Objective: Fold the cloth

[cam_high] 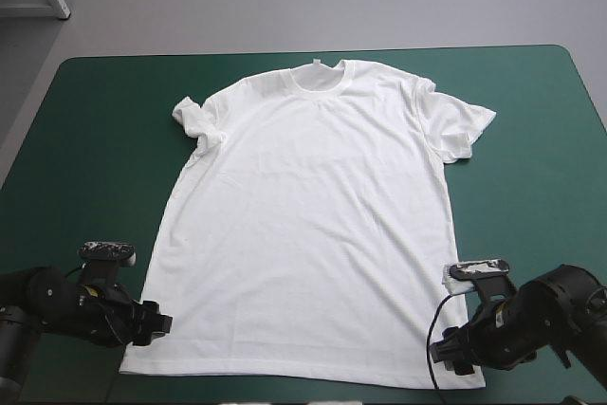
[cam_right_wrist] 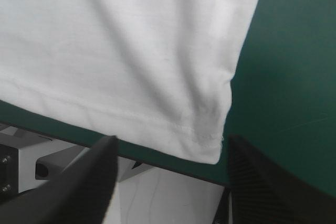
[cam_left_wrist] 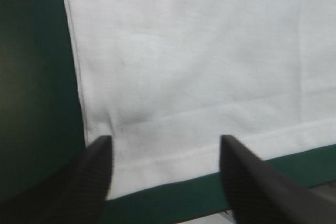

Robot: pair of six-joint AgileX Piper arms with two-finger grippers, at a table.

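I'm seeing the T-shirt (cam_high: 313,215) lying flat on the desk (cam_high: 95,139), collar toward the far edge, hem along the near edge. Left jaws are standing apart at its near-left hem corner, right jaws apart at the near-right. Bare desk is flanking both sides.
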